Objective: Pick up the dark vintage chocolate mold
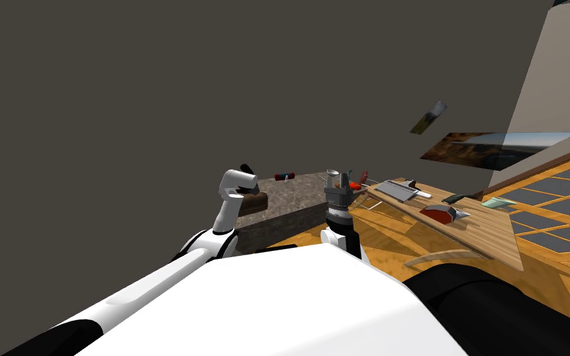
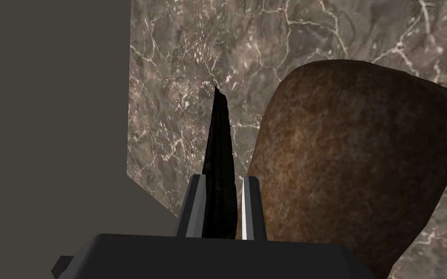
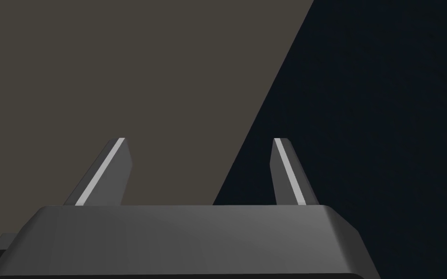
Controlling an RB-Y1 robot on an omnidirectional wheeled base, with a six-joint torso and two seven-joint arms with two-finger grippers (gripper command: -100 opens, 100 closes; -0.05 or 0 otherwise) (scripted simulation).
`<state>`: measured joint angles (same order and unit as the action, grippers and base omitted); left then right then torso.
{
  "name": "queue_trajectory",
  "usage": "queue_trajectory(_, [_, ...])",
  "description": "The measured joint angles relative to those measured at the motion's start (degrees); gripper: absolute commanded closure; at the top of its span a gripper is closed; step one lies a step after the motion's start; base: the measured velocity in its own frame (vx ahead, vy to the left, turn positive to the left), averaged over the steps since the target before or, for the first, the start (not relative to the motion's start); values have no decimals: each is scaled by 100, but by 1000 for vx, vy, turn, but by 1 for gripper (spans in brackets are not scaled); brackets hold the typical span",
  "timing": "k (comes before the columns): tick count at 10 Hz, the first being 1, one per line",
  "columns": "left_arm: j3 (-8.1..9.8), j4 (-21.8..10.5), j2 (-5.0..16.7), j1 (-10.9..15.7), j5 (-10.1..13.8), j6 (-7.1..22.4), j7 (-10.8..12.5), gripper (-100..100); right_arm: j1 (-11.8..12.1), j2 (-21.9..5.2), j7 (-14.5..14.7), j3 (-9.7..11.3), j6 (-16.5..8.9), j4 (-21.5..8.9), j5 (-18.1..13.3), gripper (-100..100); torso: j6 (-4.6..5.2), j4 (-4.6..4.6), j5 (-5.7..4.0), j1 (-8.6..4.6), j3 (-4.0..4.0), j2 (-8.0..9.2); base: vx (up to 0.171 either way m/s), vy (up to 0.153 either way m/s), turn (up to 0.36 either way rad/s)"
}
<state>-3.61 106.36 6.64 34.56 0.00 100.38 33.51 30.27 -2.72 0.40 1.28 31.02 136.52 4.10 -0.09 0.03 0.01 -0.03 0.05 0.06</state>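
The robot's left gripper (image 2: 224, 178) holds a dark chocolate mold (image 2: 358, 160), its two thin grey fingers (image 2: 194, 206) drawn close together and pressing the sides of a thin black edge (image 2: 219, 155) that rises, blade-like and edge-on, from between them. A separate rust-brown, mottled, domed object lies just beside the nearer finger and bulks large over a brown marble-topped block with pale veins (image 2: 193, 72). In the head view the rust-brown object sits at the left wrist, against the near edge of that block (image 1: 305, 193), which stands before a plain grey-brown wall (image 1: 154, 93). Whether the mold rests on the marble or hangs clear of it cannot be told. A small red and black object (image 1: 285, 177) lies far back on the block's top. The right gripper (image 3: 199, 140) is spread wide, its fingers about a third of the frame apart with nothing between them; in the head view that arm stands upright ahead of the chest, between the marble block and a long wooden table (image 1: 491, 241). On the table lie a flat grey ribbed tray (image 1: 395, 190) and, well apart from it, a red wedge-shaped object (image 1: 438, 214).
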Motion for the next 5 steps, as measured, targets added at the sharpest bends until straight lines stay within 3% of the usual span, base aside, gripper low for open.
queue_trajectory(1, [0,0,0,0,0,0,0,100,0,0,0,0,0,0,0,0,0,1,0,0,1,1,-10,7,-5])
queue_trajectory(4, [-33,231,15,69,7,274,63,100,0,0,0,0,0,0,0,0,-1,6,-2,0,10,15,-15,7,-4])
queue_trajectory(5, [-34,241,15,74,7,297,69,0,0,0,0,0,0,0,0,0,0,3,-2,-1,7,11,0,0,0])
